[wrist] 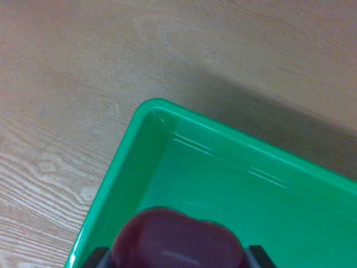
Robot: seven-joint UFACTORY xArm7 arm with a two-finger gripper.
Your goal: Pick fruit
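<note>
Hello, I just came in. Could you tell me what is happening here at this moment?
The view comes from the camera on the robot arm's wrist. A dark red fruit sits between the two dark fingers at the bottom edge, so the gripper seems to hold it. It hangs over a corner of a green tray, whose visible floor is bare. The tray rests on a wooden table.
</note>
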